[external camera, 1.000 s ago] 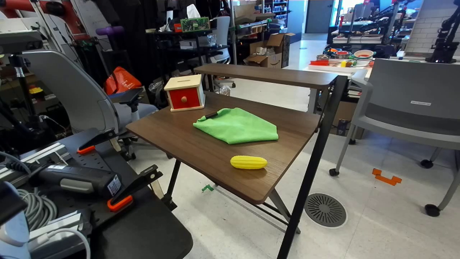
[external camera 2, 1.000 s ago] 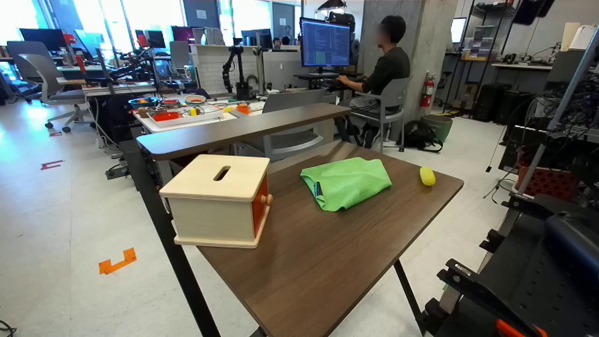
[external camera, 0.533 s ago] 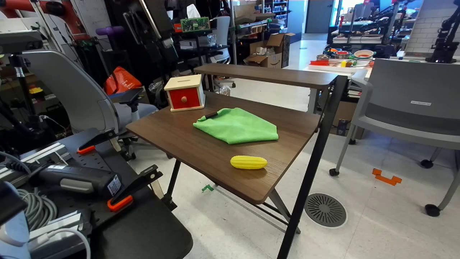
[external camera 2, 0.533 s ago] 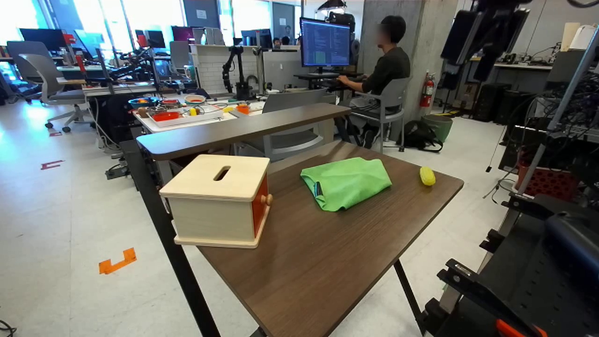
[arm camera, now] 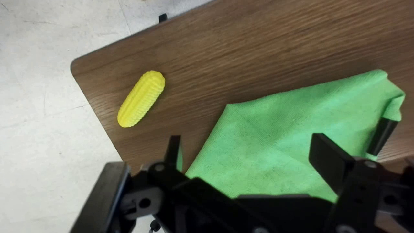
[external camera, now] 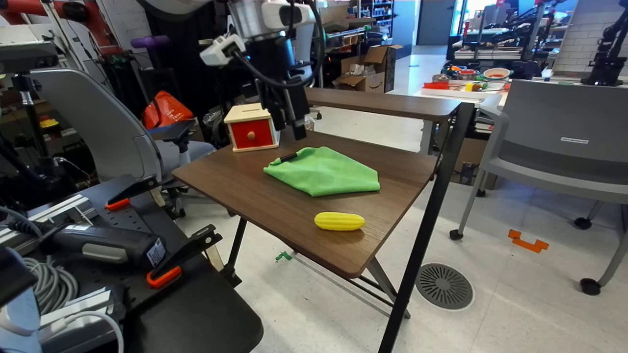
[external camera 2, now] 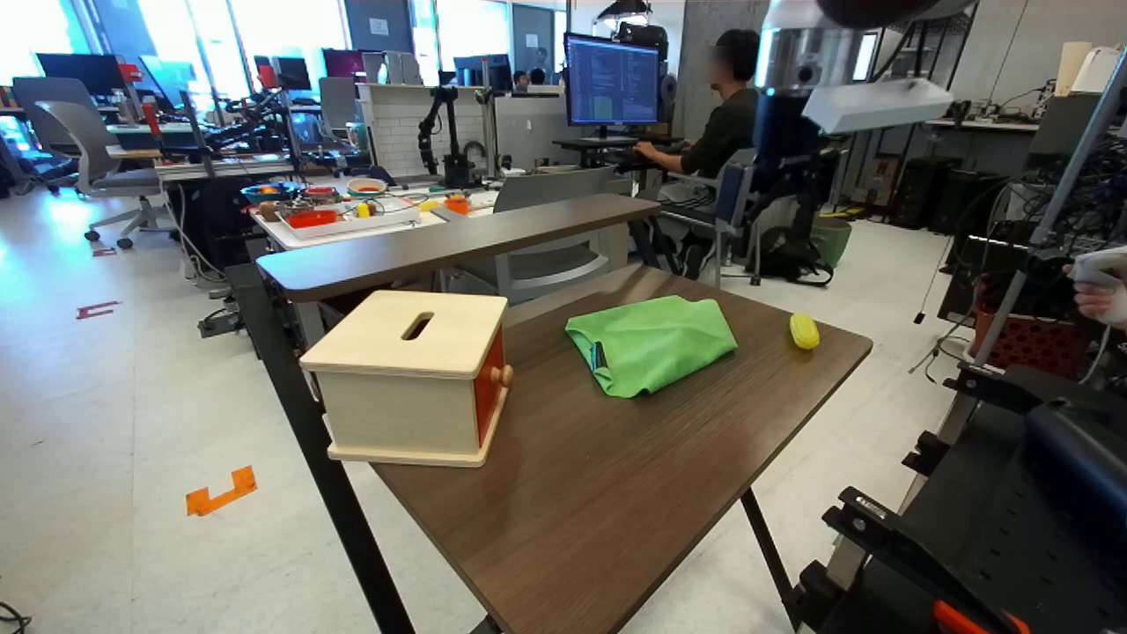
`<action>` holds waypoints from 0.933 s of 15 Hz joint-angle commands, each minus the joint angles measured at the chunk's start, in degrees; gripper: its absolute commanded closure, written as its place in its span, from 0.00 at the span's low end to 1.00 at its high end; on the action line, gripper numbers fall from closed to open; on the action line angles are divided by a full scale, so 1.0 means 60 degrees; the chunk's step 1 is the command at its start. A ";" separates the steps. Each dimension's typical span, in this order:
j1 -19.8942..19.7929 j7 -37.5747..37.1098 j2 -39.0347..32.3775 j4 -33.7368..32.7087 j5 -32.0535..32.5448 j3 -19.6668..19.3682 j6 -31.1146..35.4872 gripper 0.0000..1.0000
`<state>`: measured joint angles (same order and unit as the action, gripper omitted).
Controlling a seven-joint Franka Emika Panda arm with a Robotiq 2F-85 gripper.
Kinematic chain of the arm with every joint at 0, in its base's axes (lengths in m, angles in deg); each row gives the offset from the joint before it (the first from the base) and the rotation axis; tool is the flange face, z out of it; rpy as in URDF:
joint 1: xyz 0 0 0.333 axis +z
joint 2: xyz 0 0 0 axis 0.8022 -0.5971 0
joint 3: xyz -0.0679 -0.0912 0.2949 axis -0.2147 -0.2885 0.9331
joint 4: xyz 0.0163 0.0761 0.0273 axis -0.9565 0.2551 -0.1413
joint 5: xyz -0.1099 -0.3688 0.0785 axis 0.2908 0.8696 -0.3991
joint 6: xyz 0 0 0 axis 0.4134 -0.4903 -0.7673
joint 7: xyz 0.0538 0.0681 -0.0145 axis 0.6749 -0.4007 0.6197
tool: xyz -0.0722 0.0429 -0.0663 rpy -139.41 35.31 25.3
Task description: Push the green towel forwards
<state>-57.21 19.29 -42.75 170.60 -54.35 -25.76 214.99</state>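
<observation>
Free table [external camera 2: 616, 493] between towel [external camera 2: 656, 343] and the long edge opposite the shelf [external camera 2: 458, 241]; box [external camera 2: 396, 405] blocks one shelf-side corner, corn [arm camera: 141, 98] lies near the diagonal one

I see brown wood-grain tabletop [arm camera: 275, 58]. On it: ribbed yellow corn-shaped piece [arm camera: 141, 99], upper left of my wrist view; rumpled lime-green cloth towel [arm camera: 273, 144], lower right there; pale wooden red-fronted box [external camera 2: 401, 387], left of centre in both exterior views.
</observation>
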 commanded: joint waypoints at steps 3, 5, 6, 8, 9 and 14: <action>0.0488 -0.0184 -0.3143 -0.3584 -0.0798 -0.0471 -0.0508 0.00; 0.0543 -0.0297 -0.3917 -0.4524 -0.1251 -0.0436 -0.0632 0.00; 0.0596 -0.0422 -0.4265 -0.4932 -0.1462 -0.0420 -0.0676 0.00; 0.0731 -0.0644 -0.4789 -0.5504 -0.1772 -0.0422 -0.0747 0.00; 0.0773 -0.0695 -0.5044 -0.5743 -0.1908 -0.0373 -0.0789 0.00; 0.1133 -0.0968 -0.5527 -0.5907 -0.2089 -0.0398 -0.0846 0.00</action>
<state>-51.79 14.17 -74.24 137.03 -65.15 -27.52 211.52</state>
